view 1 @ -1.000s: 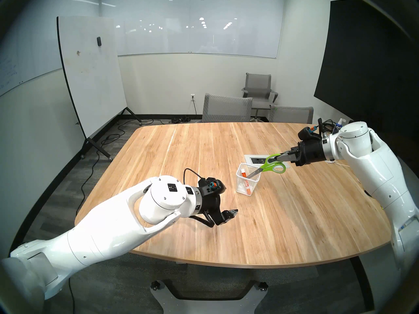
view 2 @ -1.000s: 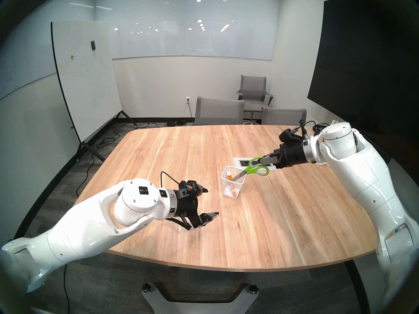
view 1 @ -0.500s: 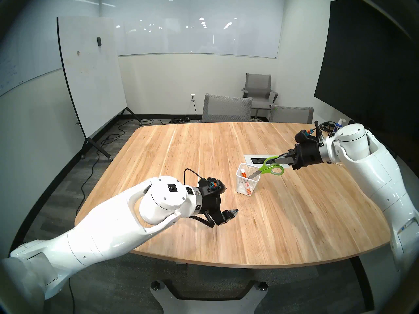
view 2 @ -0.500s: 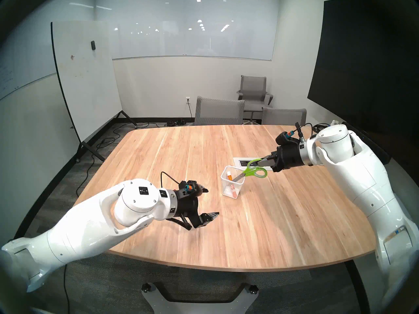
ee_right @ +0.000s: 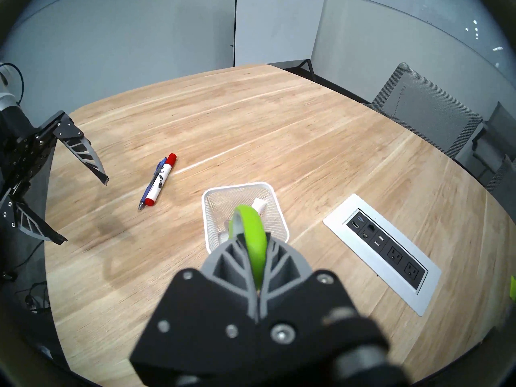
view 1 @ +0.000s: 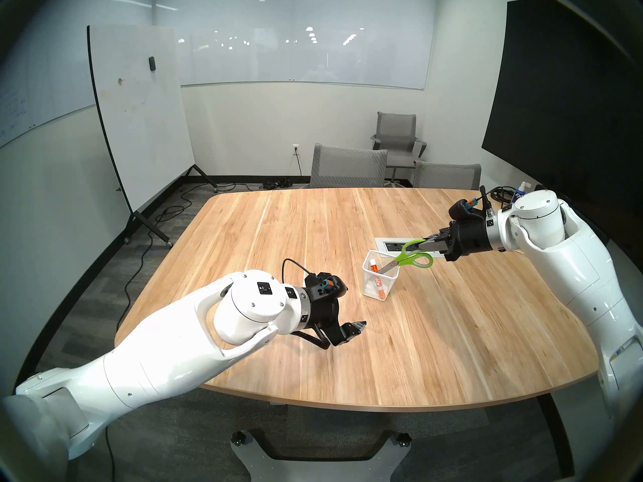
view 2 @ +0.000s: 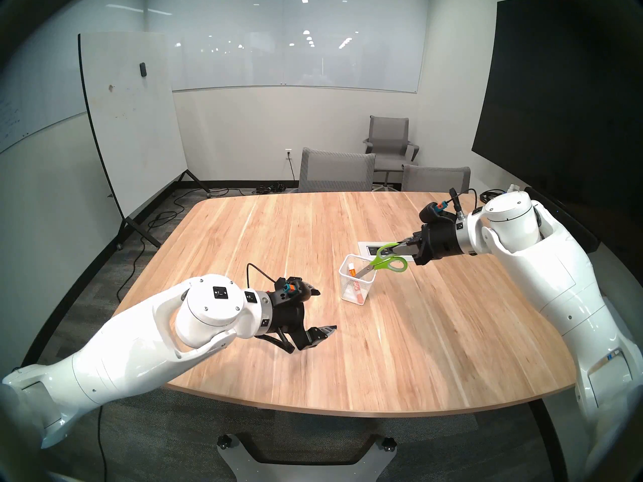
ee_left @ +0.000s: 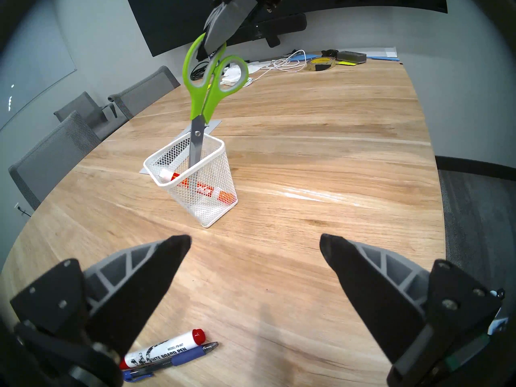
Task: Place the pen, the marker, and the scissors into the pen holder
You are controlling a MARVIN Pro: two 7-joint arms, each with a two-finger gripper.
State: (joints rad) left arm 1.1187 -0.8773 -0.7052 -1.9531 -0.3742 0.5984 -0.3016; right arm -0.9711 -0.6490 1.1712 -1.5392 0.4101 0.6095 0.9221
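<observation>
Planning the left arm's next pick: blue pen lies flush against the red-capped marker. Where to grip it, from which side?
Likely the pen at its tip end, which pokes out past the marker's red cap, coming from above with jaws across the barrel. Mid-barrel the two touch, leaving a finger no gap there. The left gripper is already open, close by; the table around is bare.

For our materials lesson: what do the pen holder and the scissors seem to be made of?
Pen holder: probably metal wire mesh with a matte white coating; you can see through its fine grid, and the rim is solid.
Scissors: handles look like glossy lime-green moulded plastic with a grey lining; the blades look like bare silvery steel joined by a rivet.
</observation>
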